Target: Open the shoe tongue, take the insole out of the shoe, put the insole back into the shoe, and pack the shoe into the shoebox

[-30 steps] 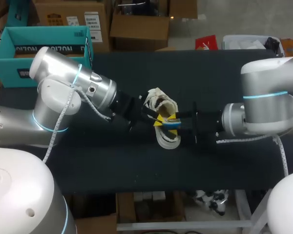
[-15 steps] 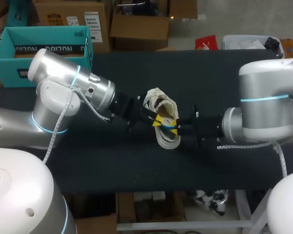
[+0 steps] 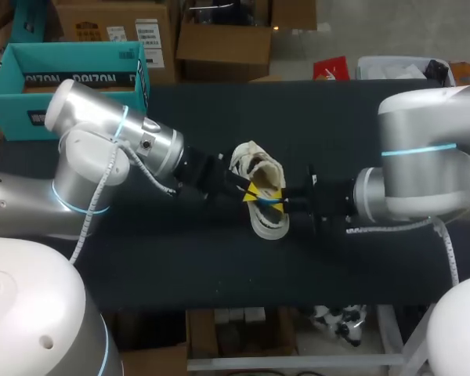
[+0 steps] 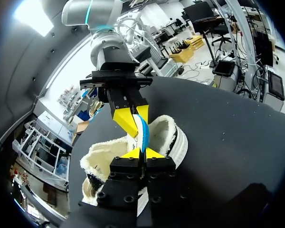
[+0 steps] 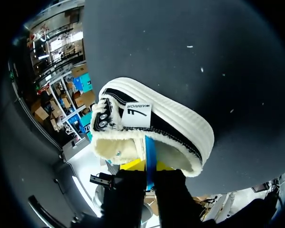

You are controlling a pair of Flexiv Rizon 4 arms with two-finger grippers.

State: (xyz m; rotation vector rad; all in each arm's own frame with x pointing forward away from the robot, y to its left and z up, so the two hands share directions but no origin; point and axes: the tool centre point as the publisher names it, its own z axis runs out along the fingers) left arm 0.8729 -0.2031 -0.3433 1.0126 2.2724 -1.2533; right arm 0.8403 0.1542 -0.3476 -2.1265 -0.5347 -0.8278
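Note:
A cream low-top shoe (image 3: 268, 223) with a fleecy lining lies on the black table, between my two arms. A thin blue insole (image 3: 272, 200) stands on edge out of its opening. My left gripper (image 3: 251, 193) comes in from the left and is shut on the insole's edge. My right gripper (image 3: 280, 200) meets it from the right, fingers pinched on the same blue edge. In the left wrist view the insole (image 4: 145, 133) runs from my left gripper (image 4: 142, 153) up into the right gripper's fingers (image 4: 125, 119), with the shoe (image 4: 171, 137) behind. In the right wrist view the insole (image 5: 150, 147) rises from the right gripper (image 5: 146, 166) against the shoe (image 5: 175, 118).
An open teal shoebox (image 3: 70, 72) stands at the table's far left corner, behind my left arm. Bare black table (image 3: 219, 266) lies in front of the shoe and beyond it toward the far edge.
My right gripper has moved a little left to the shoe and shut on the blue insole. The left gripper has kept its hold and place.

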